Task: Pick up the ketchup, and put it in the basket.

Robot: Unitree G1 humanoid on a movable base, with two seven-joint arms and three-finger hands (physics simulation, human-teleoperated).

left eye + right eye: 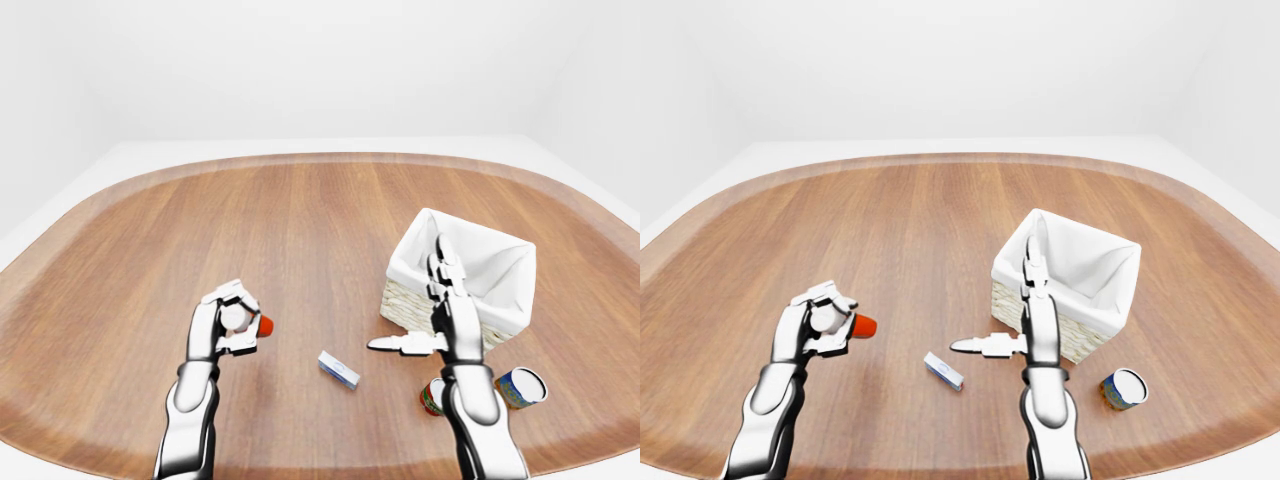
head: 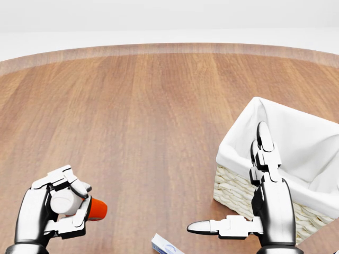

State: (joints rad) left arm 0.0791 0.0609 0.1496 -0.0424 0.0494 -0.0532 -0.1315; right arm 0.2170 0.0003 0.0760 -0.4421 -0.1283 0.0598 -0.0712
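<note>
While the left hand (image 2: 53, 207) has its fingers wrapped around the ketchup bottle (image 2: 79, 204), red cap poking out toward the right, the basket (image 1: 460, 275) sits well apart across the wooden table (image 1: 300, 230). A small box (image 1: 339, 370) lies between them. The right hand (image 2: 254, 211) hangs open-fingered against the basket's near side, so the crossing bottle could bump it, or slip from a shallow hold.

A smooth wooden table (image 1: 300, 230) with visible grain and a soft satin sheen. On the right, a rough woven wicker basket (image 2: 238, 191) lined with matt white cloth. Both robot hands, left hand (image 2: 53, 207) and right hand (image 2: 265, 201), look like black fingers and palms with white plastic. The ketchup (image 2: 97, 209) shows glossy red plastic. A small carton (image 1: 339, 369) looks like smooth paper.
</note>
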